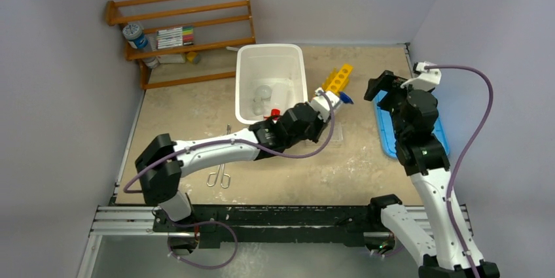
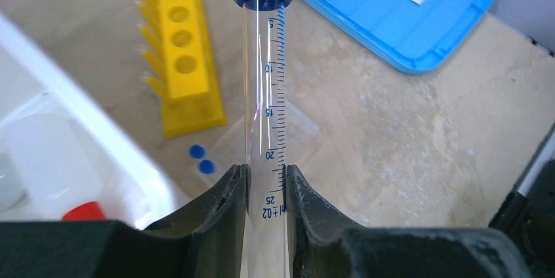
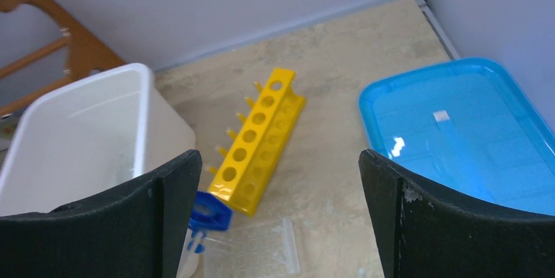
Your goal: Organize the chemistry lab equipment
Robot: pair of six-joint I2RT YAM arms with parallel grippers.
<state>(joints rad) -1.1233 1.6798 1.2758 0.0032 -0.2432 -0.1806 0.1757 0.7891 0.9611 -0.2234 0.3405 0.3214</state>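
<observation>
Bench (image 1: 196, 104) of mottled beige stone carries everything, with a slatted wooden shelf rack (image 1: 180, 33) against the back left wall. A deep white plastic tub (image 1: 239, 85) sits at the back centre, and a flat blue plastic tray (image 3: 471, 108) lies along the right side, well apart from it. Between the two lies a yellow plastic test-tube rack (image 1: 340, 78), its row of holes running near-to-far.

The right claw (image 3: 278, 160) hangs over the tray's inner edge with its fingers spread wide, holding and touching nothing.

The left claw (image 2: 265, 180) is just right of the tub's near right corner, pinching a thin clear graduated tube with a blue hexagonal foot (image 2: 265, 95). The fingers press on the tube's open end, at the highest scale marks. Its long axis continues the line of the fingers, and the foot points away from the wrist toward the back right, just beside the yellow rack's near end.

Metal scissor-handled tongs (image 1: 220, 172) lie on the near left bench, handles nearest the arm bases. A translucent squeeze bottle with a red cap (image 2: 46, 160) rests inside the tub. A clear plastic plate (image 3: 252, 245) lies flat below the tube.
</observation>
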